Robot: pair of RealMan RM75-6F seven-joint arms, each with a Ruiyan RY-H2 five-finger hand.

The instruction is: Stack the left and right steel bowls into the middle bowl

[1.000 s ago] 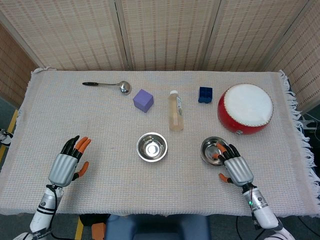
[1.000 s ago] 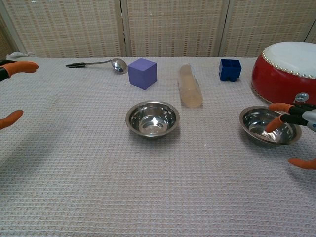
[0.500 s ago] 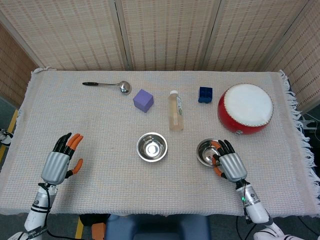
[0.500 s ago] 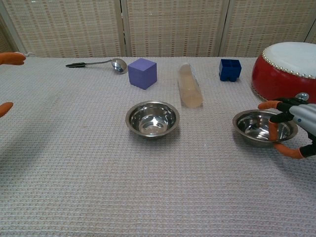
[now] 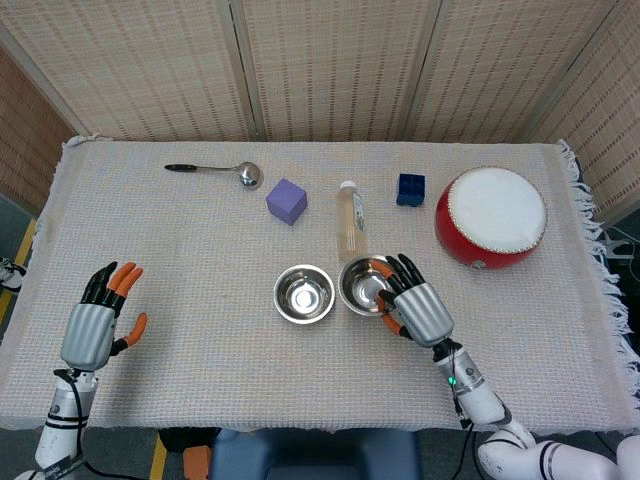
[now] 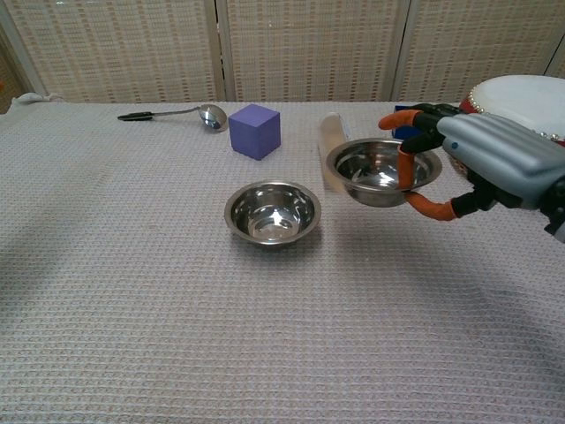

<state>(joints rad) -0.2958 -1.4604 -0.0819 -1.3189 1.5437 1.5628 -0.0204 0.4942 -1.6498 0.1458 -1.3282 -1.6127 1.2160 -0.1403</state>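
The right hand (image 6: 481,159) holds the right bowl (image 6: 381,170) by its rim, fingers hooked over the edge and thumb under it, with the bowl lifted clear of the cloth and just right of the middle bowl (image 6: 272,212). From the head view the two rims sit almost touching near the worktop's centre, the right bowl (image 5: 365,284) beside the middle bowl (image 5: 304,293) and just in front of the lying bottle (image 5: 350,220). Half a second ago the right bowl sat on the cloth further toward the right edge, in front of the red drum (image 5: 491,217); it has since been carried left. The left hand (image 5: 95,320), fingers spread and holding nothing, has drawn back toward the worktop's front left corner. Both bowls are round polished steel, open side up, their insides catching light. No left bowl shows in either view.
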